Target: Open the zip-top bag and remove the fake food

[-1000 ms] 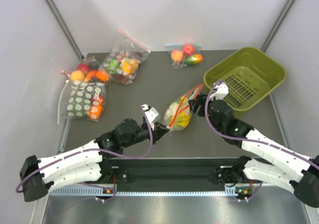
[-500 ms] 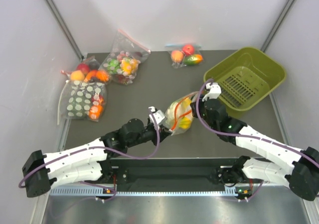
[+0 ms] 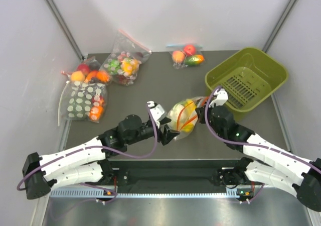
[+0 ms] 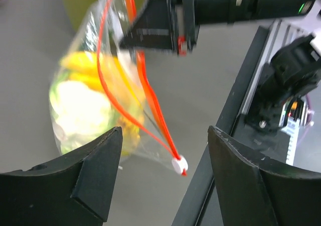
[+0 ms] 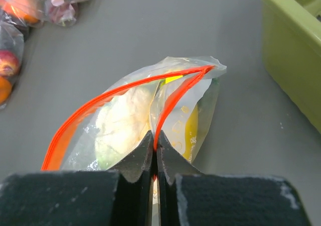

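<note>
One clear, crinkly plastic zip-top bag [image 3: 184,114] is under inspection.

Handling, in my judgement: the film is thin, soft and slippery. It will crumple and not hold a shape, and a grip on bare film could slide or stretch it. The contents look like light hollow plastic, so weight is no concern. The firmest place to take hold is the red-orange zip strip [image 5: 175,93], which is thicker than the film. The small white slider [image 4: 178,164] at its corner is a second candidate.

Appearance: the strip shows as two separate red lines that meet at the corners, so I judge the mouth at least partly parted. Inside sit bright yellow plastic bananas [image 4: 83,63] and a pale green-and-white lettuce-like head [image 5: 123,118], pressed together against the film.

Location: the bag is at the middle of the dark grey bench [image 3: 150,85], between the two arms. I cannot tell whether its underside rests on the surface.

Right pincer [image 5: 154,150]: jaws fully together, nipping one run of the zip strip.

Left pincer [image 4: 164,134]: jaws wide apart and holding nothing, facing the slider corner, with the bag just beyond its fingers.

Surroundings: an olive-green slotted plastic basket [image 3: 246,75] stands to the right. Other filled bags lie well apart at the far edge.
</note>
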Robot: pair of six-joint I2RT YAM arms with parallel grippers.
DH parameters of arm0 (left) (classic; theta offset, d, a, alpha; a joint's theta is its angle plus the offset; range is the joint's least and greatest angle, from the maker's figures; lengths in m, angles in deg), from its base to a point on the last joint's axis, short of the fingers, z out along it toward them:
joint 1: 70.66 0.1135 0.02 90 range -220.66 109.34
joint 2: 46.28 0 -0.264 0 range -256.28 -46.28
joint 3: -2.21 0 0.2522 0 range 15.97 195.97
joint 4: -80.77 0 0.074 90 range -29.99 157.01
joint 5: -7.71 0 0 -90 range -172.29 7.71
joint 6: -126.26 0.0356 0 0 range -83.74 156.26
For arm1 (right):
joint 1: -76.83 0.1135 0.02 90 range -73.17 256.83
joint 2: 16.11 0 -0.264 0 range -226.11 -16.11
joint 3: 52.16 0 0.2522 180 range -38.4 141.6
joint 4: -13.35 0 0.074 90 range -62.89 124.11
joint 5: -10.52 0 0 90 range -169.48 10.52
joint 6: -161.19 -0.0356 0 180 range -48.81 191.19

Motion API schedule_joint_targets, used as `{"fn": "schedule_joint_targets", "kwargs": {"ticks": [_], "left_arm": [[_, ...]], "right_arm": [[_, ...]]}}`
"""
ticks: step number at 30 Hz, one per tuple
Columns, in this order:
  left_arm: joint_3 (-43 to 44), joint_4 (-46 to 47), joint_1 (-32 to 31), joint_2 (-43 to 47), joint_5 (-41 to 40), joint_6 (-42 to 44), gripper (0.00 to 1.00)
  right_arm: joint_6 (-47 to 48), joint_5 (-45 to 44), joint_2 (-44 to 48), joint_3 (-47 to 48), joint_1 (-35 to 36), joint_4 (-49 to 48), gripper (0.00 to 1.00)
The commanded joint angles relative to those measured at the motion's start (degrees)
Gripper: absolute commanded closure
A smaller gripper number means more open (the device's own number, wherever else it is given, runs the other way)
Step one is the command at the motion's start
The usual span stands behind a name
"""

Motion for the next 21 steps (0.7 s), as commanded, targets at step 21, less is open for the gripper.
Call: {"fn": "schedule_joint_targets", "kwargs": {"ticks": [21], "left_arm": [[11.13,10.63,-0.09,-21.53,-10.72,0.49,0.27]], "right_arm": [[-3.18,3.6,11.47,-6.94,-0.11,3.22,1.0]]}}
